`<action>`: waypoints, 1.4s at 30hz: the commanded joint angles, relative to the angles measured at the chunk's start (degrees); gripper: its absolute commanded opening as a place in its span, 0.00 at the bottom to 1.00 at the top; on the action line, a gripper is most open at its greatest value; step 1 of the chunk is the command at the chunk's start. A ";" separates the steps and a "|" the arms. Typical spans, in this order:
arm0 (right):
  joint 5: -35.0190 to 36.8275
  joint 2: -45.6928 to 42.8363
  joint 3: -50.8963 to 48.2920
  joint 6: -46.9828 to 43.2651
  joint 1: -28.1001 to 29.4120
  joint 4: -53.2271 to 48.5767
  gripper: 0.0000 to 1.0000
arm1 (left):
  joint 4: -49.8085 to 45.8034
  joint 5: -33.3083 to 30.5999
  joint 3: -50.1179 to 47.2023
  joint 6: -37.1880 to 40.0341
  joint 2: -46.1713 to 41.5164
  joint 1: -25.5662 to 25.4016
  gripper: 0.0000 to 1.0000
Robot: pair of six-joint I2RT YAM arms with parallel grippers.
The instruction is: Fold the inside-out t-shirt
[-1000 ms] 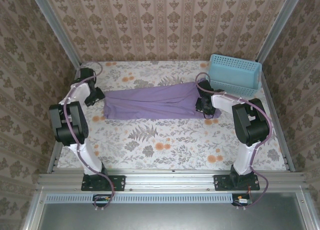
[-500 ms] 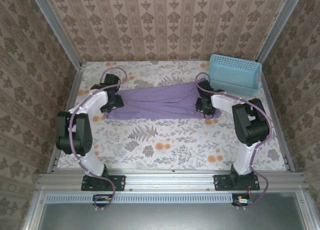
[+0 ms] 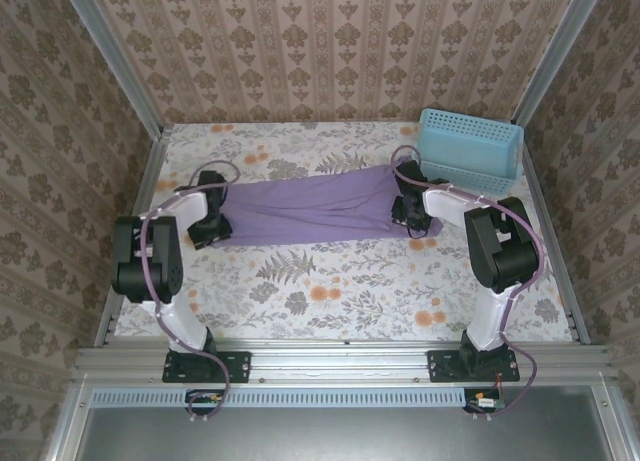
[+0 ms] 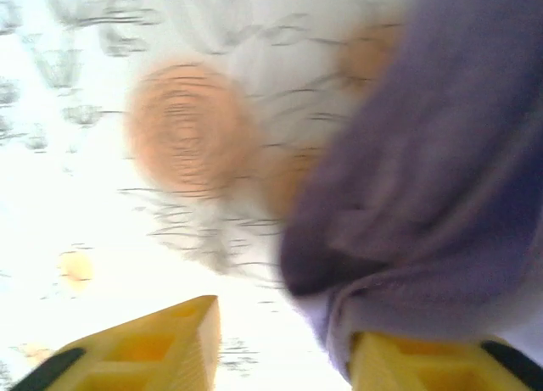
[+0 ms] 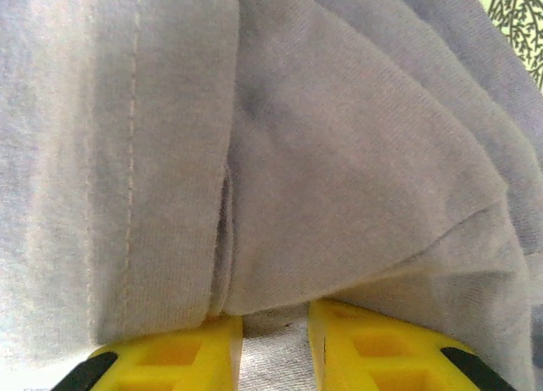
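Note:
The inside-out t-shirt (image 3: 300,209) lies as a long lavender band across the middle of the table. My left gripper (image 3: 205,229) is low at the band's left end. In the left wrist view, which is blurred, the left gripper (image 4: 284,357) has its jaws apart, bare tablecloth shows between them, and the t-shirt's edge (image 4: 441,179) drapes over the right finger (image 4: 424,365). My right gripper (image 3: 408,219) is at the band's right end. In the right wrist view the right gripper (image 5: 276,349) is partly open at a fold of the t-shirt (image 5: 339,153), with a gap between its fingers.
A blue basket (image 3: 470,149) stands at the back right, just behind the right arm. The floral tablecloth (image 3: 330,291) covers the table, with open surface in front of the t-shirt. Patterned walls close in the left, back and right sides.
My left arm has moved lower and toward the front at the t-shirt's left end, and its jaws have narrowed. The right arm has not moved.

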 commanded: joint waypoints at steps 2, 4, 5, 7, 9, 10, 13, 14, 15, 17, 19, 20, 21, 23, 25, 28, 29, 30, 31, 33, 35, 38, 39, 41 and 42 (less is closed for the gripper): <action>1.98 1.79 1.30 1.83 -0.76 -4.43 0.28 | 1.18 -1.26 -2.43 -0.90 -3.36 4.42 0.27; 2.03 1.90 1.48 1.94 -0.76 -4.47 0.28 | 1.26 -1.22 -2.38 -0.86 -4.48 5.17 0.24; 2.07 1.96 1.59 1.93 -0.71 -4.56 0.27 | 1.05 -1.92 -2.39 -1.02 -5.29 5.31 0.24; 2.09 1.94 1.53 1.93 -0.74 -4.54 0.27 | 0.83 -3.81 -2.71 -1.34 -7.32 5.19 0.24; 2.06 1.91 1.49 2.01 -0.73 -4.43 0.26 | 0.61 -5.69 -3.39 -1.75 -9.85 5.11 0.31; 2.11 1.86 1.43 2.02 -0.76 -4.37 0.26 | 0.77 -6.23 -3.88 -1.77 -11.16 5.08 0.34; 1.97 1.82 1.27 2.02 -0.81 -4.14 0.26 | 1.26 -5.44 -5.25 -2.01 -13.78 3.94 0.37; 1.91 1.78 1.31 2.02 -0.92 -4.06 0.26 | 1.26 -4.74 -5.69 -2.27 -14.24 3.12 0.37; 1.83 1.75 1.23 1.93 -0.88 -3.96 0.26 | 1.35 -4.33 -6.03 -2.47 -14.45 2.16 0.38; 0.80 1.28 0.84 1.63 -0.97 -3.27 0.25 | 1.62 -1.73 -6.77 -3.21 -14.10 0.16 0.41; -1.19 0.27 0.10 1.40 -0.90 -1.91 0.25 | 3.34 2.59 -7.96 -3.63 -12.85 -0.91 0.47; -2.08 -0.48 -0.13 1.19 -0.89 -1.54 0.26 | 3.81 4.09 -8.30 -4.04 -11.71 -1.22 0.48; -2.33 -1.35 -0.40 1.06 -0.83 -1.60 0.26 | 4.62 5.21 -8.57 -4.15 -10.62 -1.14 0.49; -2.11 -3.48 -1.00 0.64 -0.64 -1.69 0.27 | 6.48 8.67 -9.50 -4.48 -7.95 0.51 0.44; -1.61 -5.33 -1.21 -0.19 -0.63 -2.36 0.29 | 8.52 12.30 -10.96 -5.32 -6.52 3.53 0.29; -0.81 -8.19 -1.73 -2.18 -0.76 -2.46 0.34 | 10.46 10.67 -14.42 -6.62 -9.42 6.30 0.19; -0.78 -9.15 -2.05 -2.57 -0.68 -2.14 0.36 | 10.41 9.53 -15.02 -6.92 -11.09 6.56 0.18; -0.83 -9.83 -2.26 -2.79 -0.68 -2.03 0.37 | 10.40 9.03 -15.40 -6.86 -12.45 6.67 0.18; -1.16 -10.41 -2.38 -3.04 -0.75 -1.64 0.39 | 10.15 8.65 -15.36 -6.59 -13.85 6.66 0.18; -3.27 -10.73 -2.31 -3.31 -0.62 -0.77 0.41 | 9.07 7.66 -14.91 -6.57 -15.67 6.44 0.20; -5.97 -10.08 -2.16 -2.87 -0.07 0.29 0.44 | 8.29 6.30 -14.46 -6.39 -17.23 5.85 0.32; -8.39 -8.79 -2.53 -1.49 2.20 2.34 0.49 | 7.51 4.14 -14.48 -6.24 -19.07 5.15 0.41; -8.93 -8.16 -2.62 -0.88 2.73 2.97 0.50 | 7.50 3.71 -14.59 -6.24 -19.50 5.06 0.43; -9.80 -6.08 -2.39 0.69 3.26 3.66 0.52 | 7.56 3.26 -15.02 -6.35 -20.14 4.99 0.44; -9.85 -5.21 -2.30 1.17 3.27 3.88 0.52 | 7.68 3.26 -15.15 -6.32 -20.33 4.96 0.45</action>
